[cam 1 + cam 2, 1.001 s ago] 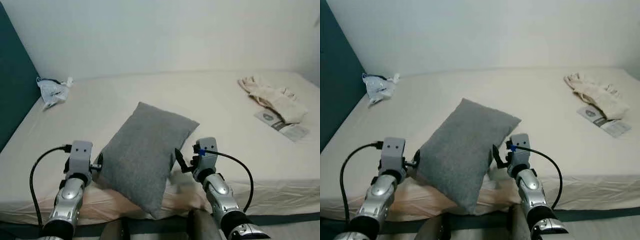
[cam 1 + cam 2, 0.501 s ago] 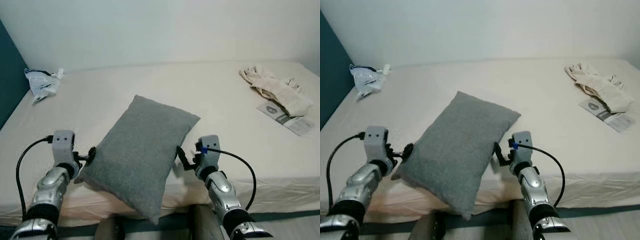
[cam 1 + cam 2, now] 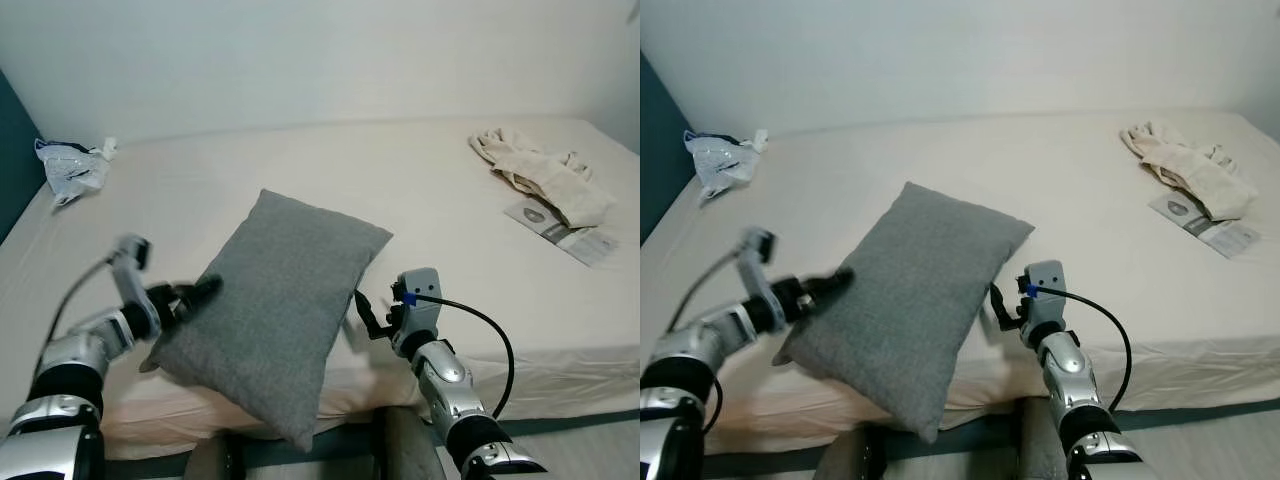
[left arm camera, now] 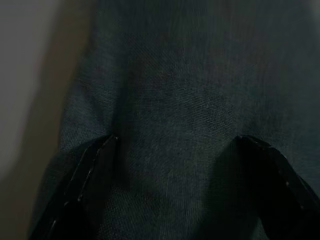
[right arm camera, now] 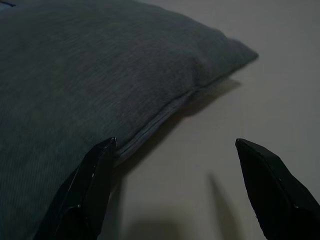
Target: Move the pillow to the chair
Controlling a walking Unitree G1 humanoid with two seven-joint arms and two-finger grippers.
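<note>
A: While the grey pillow (image 3: 275,305) lies slanted near the bed's (image 3: 450,200) front edge, which step is this?

B: Grasping, I judge. The left tool (image 3: 195,294), fingers apart, presses the pillow's 9 o'clock side; the right tool (image 3: 364,318), also spread, sits at its 3 o'clock edge.

A: Next?

B: Probably squeeze from both sides, then lift.

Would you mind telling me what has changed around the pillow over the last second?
The left gripper has tipped over from beside the pillow onto its left edge, fingers open over the fabric. The right gripper stays open at the pillow's right edge. The pillow still lies on the bed.
</note>
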